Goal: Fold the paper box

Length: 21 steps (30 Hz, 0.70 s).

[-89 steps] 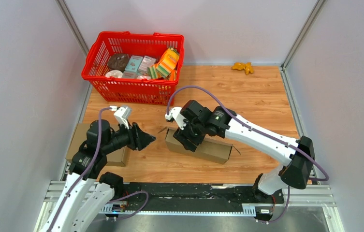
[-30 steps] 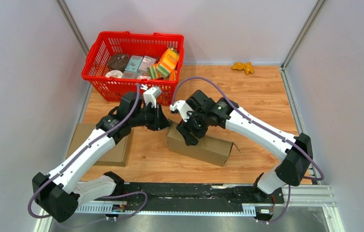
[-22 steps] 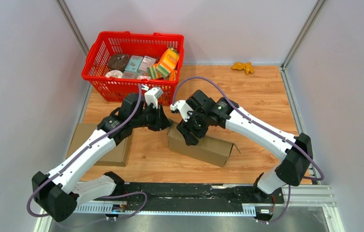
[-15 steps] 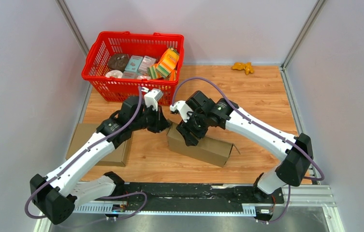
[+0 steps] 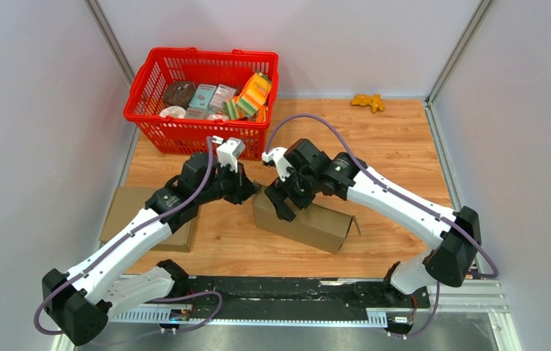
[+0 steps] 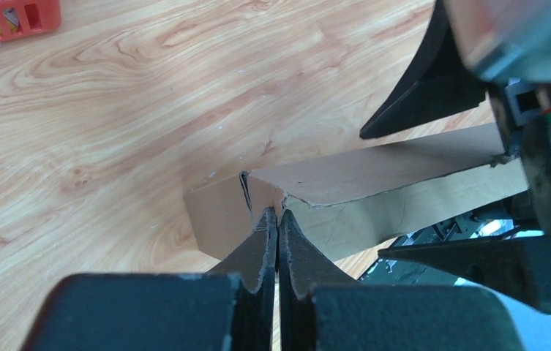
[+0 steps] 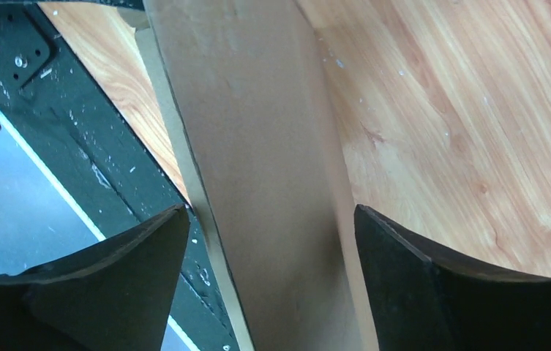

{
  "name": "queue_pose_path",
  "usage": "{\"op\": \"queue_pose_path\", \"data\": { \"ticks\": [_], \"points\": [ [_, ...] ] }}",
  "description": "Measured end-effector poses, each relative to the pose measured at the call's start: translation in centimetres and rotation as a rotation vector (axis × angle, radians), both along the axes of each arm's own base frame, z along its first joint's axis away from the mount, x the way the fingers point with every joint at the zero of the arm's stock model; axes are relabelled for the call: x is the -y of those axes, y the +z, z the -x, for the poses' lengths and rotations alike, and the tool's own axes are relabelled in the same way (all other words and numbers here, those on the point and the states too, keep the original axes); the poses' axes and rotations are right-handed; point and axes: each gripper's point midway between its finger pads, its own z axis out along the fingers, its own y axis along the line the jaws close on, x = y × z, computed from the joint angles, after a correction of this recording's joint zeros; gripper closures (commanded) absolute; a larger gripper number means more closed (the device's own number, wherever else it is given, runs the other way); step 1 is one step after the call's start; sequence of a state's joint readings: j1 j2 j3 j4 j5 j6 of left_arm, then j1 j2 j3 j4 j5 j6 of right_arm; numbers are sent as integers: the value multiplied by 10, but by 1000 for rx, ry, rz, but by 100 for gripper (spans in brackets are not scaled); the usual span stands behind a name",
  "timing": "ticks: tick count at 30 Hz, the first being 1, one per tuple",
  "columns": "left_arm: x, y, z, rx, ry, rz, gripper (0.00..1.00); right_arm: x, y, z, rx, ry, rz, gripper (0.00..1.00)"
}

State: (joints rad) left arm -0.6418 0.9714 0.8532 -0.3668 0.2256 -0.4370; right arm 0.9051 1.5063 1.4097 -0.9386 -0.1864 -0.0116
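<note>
The paper box (image 5: 309, 224) is a long brown cardboard carton lying across the table's middle. My left gripper (image 5: 252, 191) is shut, and its tips (image 6: 277, 216) pinch the thin end flap (image 6: 261, 196) at the box's left end. My right gripper (image 5: 284, 202) hovers open over the box's left part. In the right wrist view its two black fingers (image 7: 404, 256) straddle the box top (image 7: 257, 146), a narrow gap showing on each side. The box's far end flap sticks out at the right (image 5: 355, 225).
A red basket (image 5: 203, 53) filled with packets stands at the back left. A second flat cardboard box (image 5: 120, 212) lies at the left edge under my left arm. A yellow toy (image 5: 368, 102) sits at the back wall. The black rail (image 5: 294, 296) runs along the near edge.
My left gripper has closed fully and nudged toward the box's left end. My right gripper's jaws have spread wider, coming off the box's sides.
</note>
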Motion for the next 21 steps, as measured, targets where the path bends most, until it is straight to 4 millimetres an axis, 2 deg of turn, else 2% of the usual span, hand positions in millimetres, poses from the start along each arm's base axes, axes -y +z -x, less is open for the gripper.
{"op": "queue_pose_path", "data": {
  "ticks": [5,10,13,16,21],
  "points": [
    [2,0,1,1,-7,1,100,17,19,1,20,-150,-54,4],
    [2,0,1,2,-7,-1,100,63,52,-2,68,-384,-110,3],
    [2,0,1,2,-6,-2,100,100,66,5,91,-529,-110,7],
    [3,-1,0,0,-6,-4,100,129,68,26,72,-610,-87,14],
    [3,-1,0,-1,-6,-5,100,159,66,51,44,-683,-79,33]
  ]
}}
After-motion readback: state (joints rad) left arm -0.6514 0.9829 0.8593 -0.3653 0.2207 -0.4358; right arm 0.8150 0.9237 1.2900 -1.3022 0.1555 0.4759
